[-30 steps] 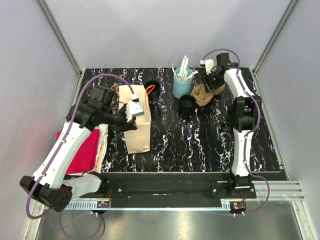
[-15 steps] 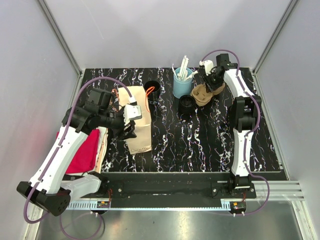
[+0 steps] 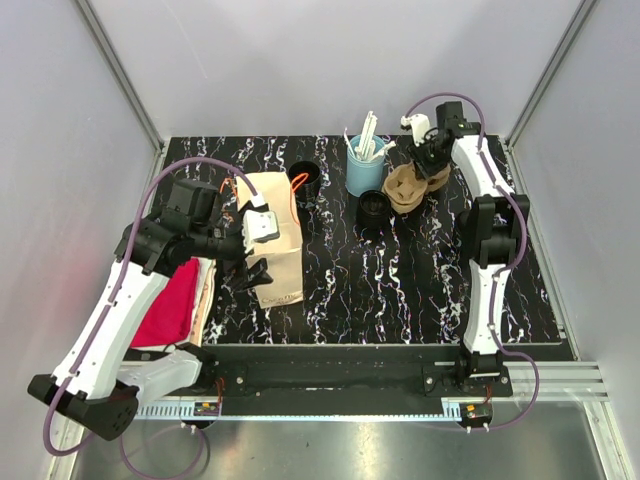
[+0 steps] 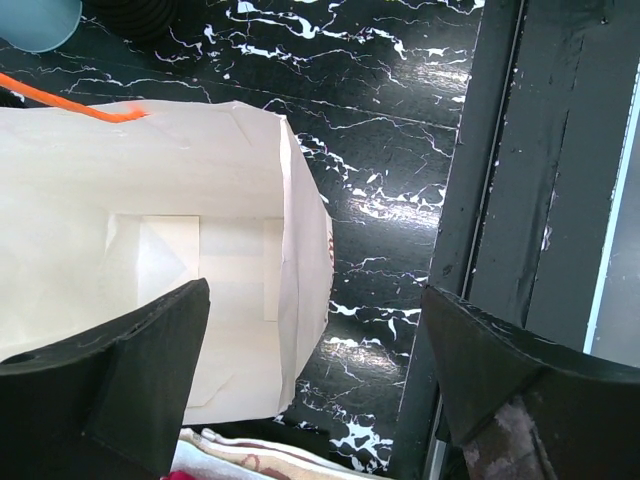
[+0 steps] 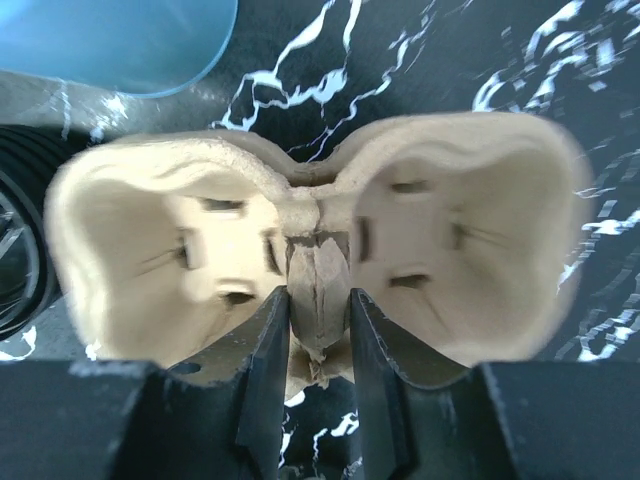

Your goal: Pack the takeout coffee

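The takeout coffee [image 3: 374, 207], a small black cup with a black lid, stands on the table in front of the light-blue cup; its ribbed edge [image 5: 14, 250] shows in the right wrist view. My right gripper [image 3: 428, 166] [image 5: 318, 300] is part open around the middle ridge of a brown pulp cup carrier [image 3: 405, 187] [image 5: 450, 230] just right of the coffee. Over the near end of the open paper bag [image 3: 272, 235] [image 4: 150, 230], my left gripper [image 3: 252, 262] [image 4: 315, 292] hangs open with nothing in it.
A lidless black cup [image 3: 305, 178] stands behind the bag, beside its orange handle [image 3: 298, 183]. The light-blue cup [image 3: 366, 170] holds white straws. Red and pale cloths [image 3: 165, 305] lie at the left edge. Enclosure walls stand close on all sides.
My left jaws went from shut to wide open at the bag, and that arm hardly moved. My right jaws closed partway around the carrier's ridge.
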Motion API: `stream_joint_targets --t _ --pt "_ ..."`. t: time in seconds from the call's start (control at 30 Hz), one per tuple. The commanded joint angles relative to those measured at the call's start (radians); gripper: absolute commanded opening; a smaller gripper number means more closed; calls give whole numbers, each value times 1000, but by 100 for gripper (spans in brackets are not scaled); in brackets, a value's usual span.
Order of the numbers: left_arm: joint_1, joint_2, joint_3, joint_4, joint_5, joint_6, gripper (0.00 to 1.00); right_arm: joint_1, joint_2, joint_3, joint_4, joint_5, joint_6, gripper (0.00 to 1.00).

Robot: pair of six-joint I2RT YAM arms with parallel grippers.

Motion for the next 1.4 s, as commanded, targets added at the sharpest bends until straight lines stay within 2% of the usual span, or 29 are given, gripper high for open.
stream_joint_targets --t 0.0,0.1,0.33,0.53,0.67,0.87,1.03,1.17,1.3,1.37 --pt "-5 -24 42 47 11 -24 93 7 -119 9 18 -49 -8 35" --pt "-3 -30 48 47 11 -31 99 7 -130 6 21 -54 -5 35" --pt "-3 -42 87 63 -48 -82 99 4 -163 10 21 -48 -3 34" --pt "27 -85 151 109 -137 -160 99 -2 -301 4 20 -71 -6 34" --pt "118 -62 195 146 -180 -244 99 0 -440 -11 20 -98 -6 34" --pt "279 68 258 137 -136 -326 99 12 -588 9 7 -148 -23 34" --pt "319 160 312 134 -136 -393 99 104 -591 161 -75 -129 -75 35" --pt "331 199 372 134 -157 -438 99 228 -521 328 -161 -85 -100 36" --pt "342 167 387 134 -118 -435 99 351 -450 512 -200 -51 -114 36" --pt "343 127 383 143 -107 -427 99 432 -426 530 -195 -10 -131 36"
